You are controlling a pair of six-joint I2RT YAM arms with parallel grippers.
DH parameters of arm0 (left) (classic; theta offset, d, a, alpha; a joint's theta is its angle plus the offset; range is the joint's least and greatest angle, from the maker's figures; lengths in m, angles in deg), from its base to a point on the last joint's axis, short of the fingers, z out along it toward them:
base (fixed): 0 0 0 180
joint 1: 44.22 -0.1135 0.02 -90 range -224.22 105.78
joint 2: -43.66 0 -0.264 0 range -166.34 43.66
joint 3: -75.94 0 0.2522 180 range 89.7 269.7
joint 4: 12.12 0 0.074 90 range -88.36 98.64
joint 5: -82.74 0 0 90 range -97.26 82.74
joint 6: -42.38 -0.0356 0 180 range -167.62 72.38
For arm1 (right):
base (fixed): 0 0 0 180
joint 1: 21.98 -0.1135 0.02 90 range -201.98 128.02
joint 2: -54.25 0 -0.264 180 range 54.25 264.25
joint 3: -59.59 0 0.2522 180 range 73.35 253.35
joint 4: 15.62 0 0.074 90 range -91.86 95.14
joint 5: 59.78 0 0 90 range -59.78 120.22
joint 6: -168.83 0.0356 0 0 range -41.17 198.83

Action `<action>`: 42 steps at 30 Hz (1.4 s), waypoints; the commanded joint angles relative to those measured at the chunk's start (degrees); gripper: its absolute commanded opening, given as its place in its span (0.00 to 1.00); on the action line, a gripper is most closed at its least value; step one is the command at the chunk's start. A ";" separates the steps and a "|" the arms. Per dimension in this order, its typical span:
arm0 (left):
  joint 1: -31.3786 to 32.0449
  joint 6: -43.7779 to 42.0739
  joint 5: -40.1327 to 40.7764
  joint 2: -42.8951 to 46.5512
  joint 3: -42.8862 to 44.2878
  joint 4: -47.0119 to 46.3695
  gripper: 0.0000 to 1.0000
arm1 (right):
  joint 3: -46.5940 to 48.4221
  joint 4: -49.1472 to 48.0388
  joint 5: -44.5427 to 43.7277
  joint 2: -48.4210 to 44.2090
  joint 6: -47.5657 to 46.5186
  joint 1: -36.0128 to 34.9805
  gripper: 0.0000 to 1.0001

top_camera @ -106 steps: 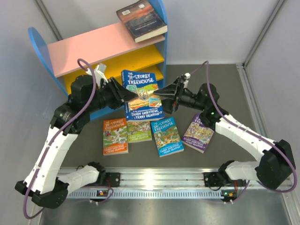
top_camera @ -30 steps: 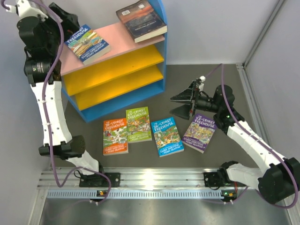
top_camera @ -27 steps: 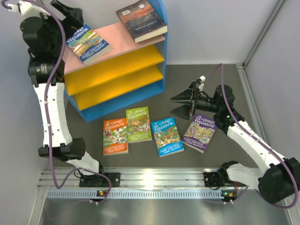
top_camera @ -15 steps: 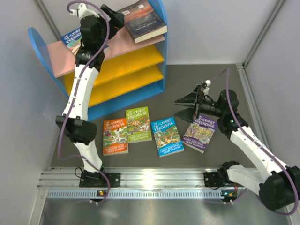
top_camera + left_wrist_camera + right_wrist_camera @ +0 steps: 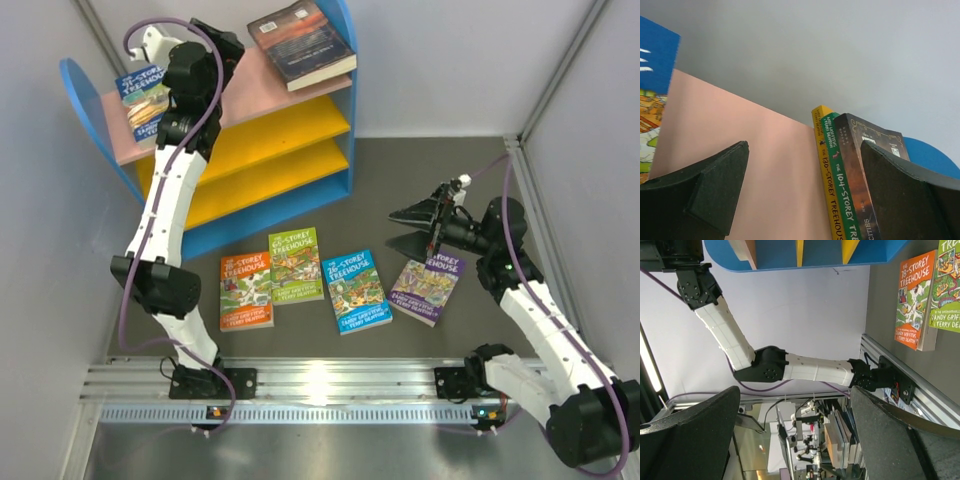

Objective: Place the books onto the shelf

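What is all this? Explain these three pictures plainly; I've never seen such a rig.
Two white jointed robot arms are bolted at the near edge of a dark grey table; each ends in a two-finger gripper. One picture looks down from above; the other two come from cameras on the wrists, so their black wedges are the fingers. Four thin cartoon paperbacks lie on the table: orange, green, blue, purple. Behind stands a small shelf with blue side panels. On its pink top board lie another blue paperback and a thick dark book stacked on two thin ones. The left gripper is open above that board, the right gripper open over the table. Neither holds anything.
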 commanded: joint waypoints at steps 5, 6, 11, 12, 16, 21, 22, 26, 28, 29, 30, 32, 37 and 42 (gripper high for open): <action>-2.19 -4.86 9.60 7.70 -2.31 6.17 0.99 | 0.12 0.28 1.25 -0.57 -1.88 0.71 0.91; -2.46 -5.39 9.60 8.84 -2.92 6.25 0.99 | 0.12 0.36 1.43 -0.57 -1.97 0.71 0.91; -3.60 -10.31 8.12 10.52 -2.75 5.47 0.99 | 0.20 1.07 1.43 0.05 -3.11 0.45 0.91; -3.60 -11.27 6.97 10.69 -2.75 4.51 0.99 | 0.29 1.16 1.43 0.14 -3.38 0.27 0.91; -3.34 -14.17 0.12 11.22 -0.91 1.16 0.99 | 1.78 5.19 0.64 0.66 -8.01 0.01 0.91; 0.60 -16.98 -9.38 12.71 1.38 0.81 0.99 | 7.31 21.52 -2.52 4.35 -19.79 -0.52 0.91; 2.01 -19.60 -9.30 13.24 1.12 1.33 0.99 | 8.11 25.03 -3.05 5.49 -24.95 -0.61 0.91; 11.14 -24.11 -5.62 17.63 -2.83 4.76 0.99 | 10.05 36.04 -6.38 14.08 -35.44 -0.69 0.89; 13.53 -23.94 -4.64 21.05 -7.04 7.04 0.99 | 10.57 39.82 -9.55 16.91 -40.89 -1.04 0.88; 16.06 -23.59 -4.21 23.41 -10.36 8.00 0.99 | 11.18 40.52 -10.60 19.45 -42.39 -1.39 0.88; 17.39 -23.15 -3.77 24.83 -12.48 9.14 0.99 | 11.37 40.88 -12.44 20.78 -43.71 -1.75 0.88; 22.12 -21.31 -1.75 29.65 -18.10 11.00 0.99 | 11.54 41.15 -13.86 23.94 -46.26 -2.80 0.88; 31.88 -11.31 1.77 40.03 -39.98 14.86 0.99 | 12.24 39.30 -16.94 30.18 -49.08 -5.43 0.88; 34.98 -4.08 -4.70 45.50 -57.48 17.68 0.99 | 13.12 37.81 -19.13 35.29 -50.75 -7.55 0.87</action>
